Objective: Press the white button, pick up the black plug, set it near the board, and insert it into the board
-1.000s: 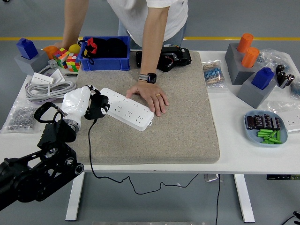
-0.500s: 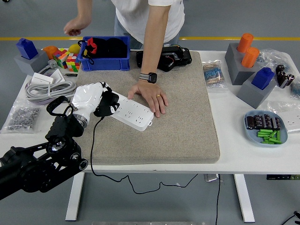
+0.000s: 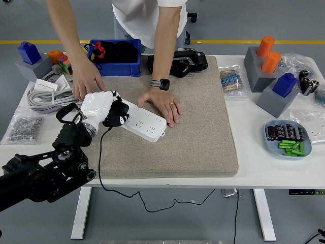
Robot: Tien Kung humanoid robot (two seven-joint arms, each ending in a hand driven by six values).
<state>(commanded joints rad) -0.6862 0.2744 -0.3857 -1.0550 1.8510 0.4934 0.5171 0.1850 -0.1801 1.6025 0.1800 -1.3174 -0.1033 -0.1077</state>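
A: Black plug (image 3: 118, 115) with its trailing black cord sits at the left end of the long white plastic power strip (image 3: 143, 120) on the grey felt mat (image 3: 193, 127). Your left hand (image 3: 99, 109) is wrapped around it.

B: Person?

A: One hand (image 3: 163, 104) pins the strip's right part; the other hand (image 3: 87, 81) rests just behind your left hand.

Floor (image 3: 244, 20): grey, smooth, evenly lit, filling 12 o'clock beyond the table and 6 o'clock beneath it.
Line (image 3: 254, 41): yellow stripe across the floor at 12 o'clock, parallel to the far table edge.
Table (image 3: 254, 157): white top, white legs (image 3: 265, 213) at 5 and 7 o'clock.
Mat (image 3: 198, 132): beige felt, centre of the table.
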